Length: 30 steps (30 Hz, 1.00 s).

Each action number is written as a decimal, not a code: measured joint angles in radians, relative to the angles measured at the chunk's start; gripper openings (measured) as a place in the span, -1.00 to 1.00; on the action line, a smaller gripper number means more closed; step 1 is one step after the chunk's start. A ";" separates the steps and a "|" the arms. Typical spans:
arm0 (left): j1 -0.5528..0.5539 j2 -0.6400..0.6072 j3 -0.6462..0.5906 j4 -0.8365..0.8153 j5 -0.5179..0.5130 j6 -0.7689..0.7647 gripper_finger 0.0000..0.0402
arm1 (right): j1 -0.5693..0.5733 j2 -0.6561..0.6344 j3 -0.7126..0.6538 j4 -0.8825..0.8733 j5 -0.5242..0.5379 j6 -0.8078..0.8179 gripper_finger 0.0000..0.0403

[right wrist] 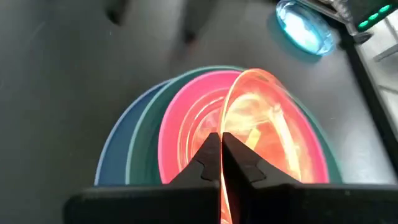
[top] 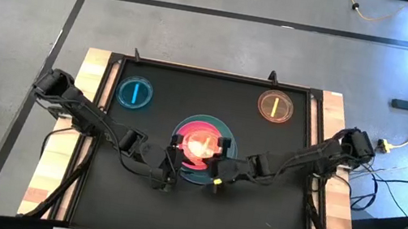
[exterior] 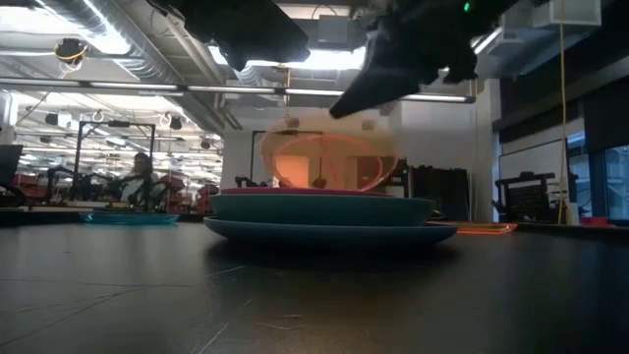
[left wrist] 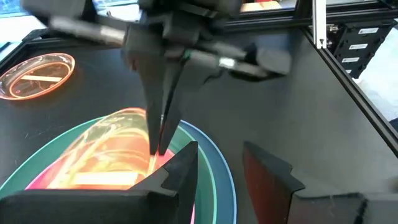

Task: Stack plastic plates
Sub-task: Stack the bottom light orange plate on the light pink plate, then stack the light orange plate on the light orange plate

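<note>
A stack of plates [top: 199, 148] sits mid-table: light blue lowest, then teal [exterior: 314, 208], then pink [right wrist: 186, 124]. My right gripper [right wrist: 221, 140] is over the stack, shut on a translucent orange dish [exterior: 324, 157] that stands tilted on edge above the pink plate. My left gripper [left wrist: 219, 149] is open at the stack's near-left side and touches nothing. A translucent blue dish [top: 134, 93] lies flat far left and a second orange dish [top: 275, 106] lies flat far right. No other plates are in view. My right gripper pinches the orange dish by its rim [right wrist: 225, 163], one finger on the inside face and one on the outside. The fingers [left wrist: 158, 118] slant down from the table's right. The dish stands steeply tilted; whether its lower edge [exterior: 319, 187] rests on the pink plate I cannot tell.
The black mat [top: 254, 213] has bare room near and to both sides of the stack. Wooden borders [top: 56, 165] and a frame rail [left wrist: 318, 25] run along the table's edges. The left arm's fingers stand close to the right gripper at the stack.
</note>
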 joint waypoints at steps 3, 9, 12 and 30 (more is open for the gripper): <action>0.000 0.000 0.000 0.000 0.000 -0.001 -0.41 | -0.043 0.000 -0.019 0.009 -0.075 0.014 -1.00; 0.000 0.000 0.000 0.000 0.000 -0.003 -0.41 | -0.108 0.000 -0.027 0.020 -0.198 0.156 -1.00; 0.000 0.000 0.000 0.000 0.000 -0.003 -0.41 | -0.118 0.001 -0.027 0.040 -0.232 0.165 -0.98; 0.000 0.000 0.000 -0.009 0.000 -0.008 -0.41 | -0.095 -0.153 0.017 -0.301 -0.242 0.159 -0.29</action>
